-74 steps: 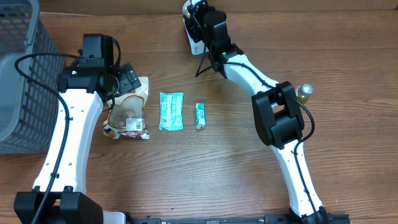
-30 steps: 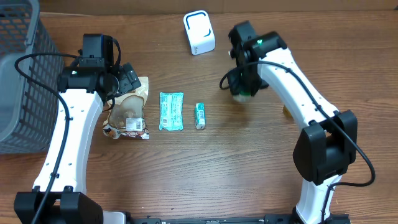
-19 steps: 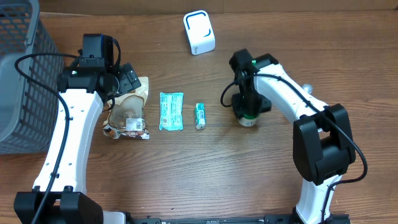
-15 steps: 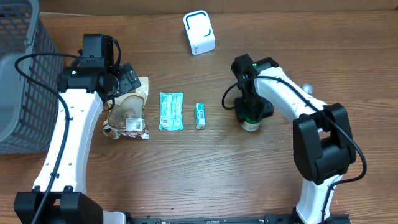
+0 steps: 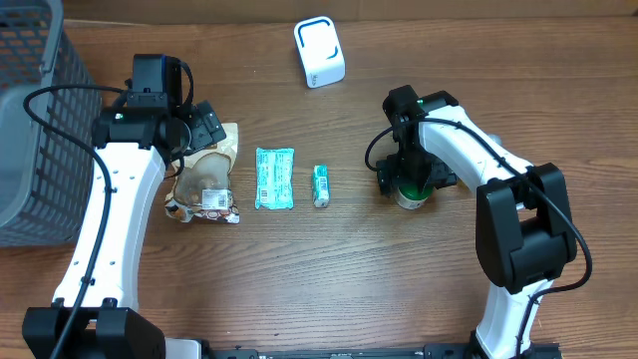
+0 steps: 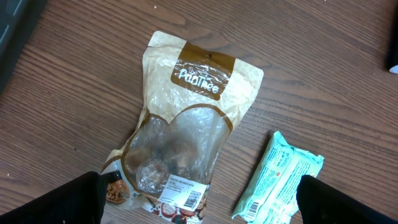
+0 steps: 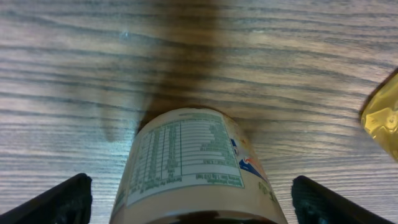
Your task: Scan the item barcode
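A white scanner (image 5: 319,52) with a blue rim stands at the table's far edge. A small green-and-white bottle (image 5: 412,198) stands upright on the wood, its nutrition label (image 7: 186,155) facing the right wrist camera. My right gripper (image 5: 407,178) is open around it, and both fingertips (image 7: 62,199) stand clear of its sides. My left gripper (image 5: 204,128) hangs open above a tan snack bag (image 6: 186,124), which lies flat with a barcode label (image 6: 186,196) at its lower end.
A teal packet (image 5: 274,178) and a small green tube (image 5: 321,185) lie between the bag and the bottle. A grey mesh basket (image 5: 30,130) fills the left edge. Something golden-yellow (image 7: 382,115) sits just right of the bottle.
My right arm brought the bottle from near the scanner down to the table right of the tube, then opened its jaws. The left arm has not moved.
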Controlling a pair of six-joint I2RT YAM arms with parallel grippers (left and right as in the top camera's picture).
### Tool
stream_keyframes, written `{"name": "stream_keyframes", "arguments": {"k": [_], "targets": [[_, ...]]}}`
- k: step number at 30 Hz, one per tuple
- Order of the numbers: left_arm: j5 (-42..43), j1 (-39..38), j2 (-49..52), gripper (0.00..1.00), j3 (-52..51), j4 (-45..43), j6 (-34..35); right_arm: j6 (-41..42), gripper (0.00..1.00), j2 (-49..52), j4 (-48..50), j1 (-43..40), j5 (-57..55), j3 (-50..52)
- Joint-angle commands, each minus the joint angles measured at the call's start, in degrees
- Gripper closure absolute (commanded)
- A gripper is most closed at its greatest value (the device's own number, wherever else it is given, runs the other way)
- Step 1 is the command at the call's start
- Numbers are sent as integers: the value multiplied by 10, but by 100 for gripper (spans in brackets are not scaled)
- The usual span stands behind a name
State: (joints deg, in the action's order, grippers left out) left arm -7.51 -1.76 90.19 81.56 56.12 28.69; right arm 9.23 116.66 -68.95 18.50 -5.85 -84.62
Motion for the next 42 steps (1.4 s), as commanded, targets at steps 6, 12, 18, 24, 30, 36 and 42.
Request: {"name": "stream_keyframes", "arguments": {"k": [6,12,18,24,30,36,42], "targets": [[1,2,2,1,5,0,-4,45,0,-3,1,-3,-51,6],[1,2,2,0,5,0,-4,43,0,-12,-8,-3,-68,-25],[1,2,2,1,5,0,-4,43,0,-23,-8,-3,-67,-86],[1,2,2,0,5,0,-4,43,0,-23,33,-2,-13,-104],[1,2,2,0,5,0,-4,43,0,-22,79,-2,144,-103],[1,2,2,0,5,0,-4,84,2,-21,96,-1,169,-103],[1,2,2,0,5,0,-4,135,13,-17,104,9,169,-89]]}}
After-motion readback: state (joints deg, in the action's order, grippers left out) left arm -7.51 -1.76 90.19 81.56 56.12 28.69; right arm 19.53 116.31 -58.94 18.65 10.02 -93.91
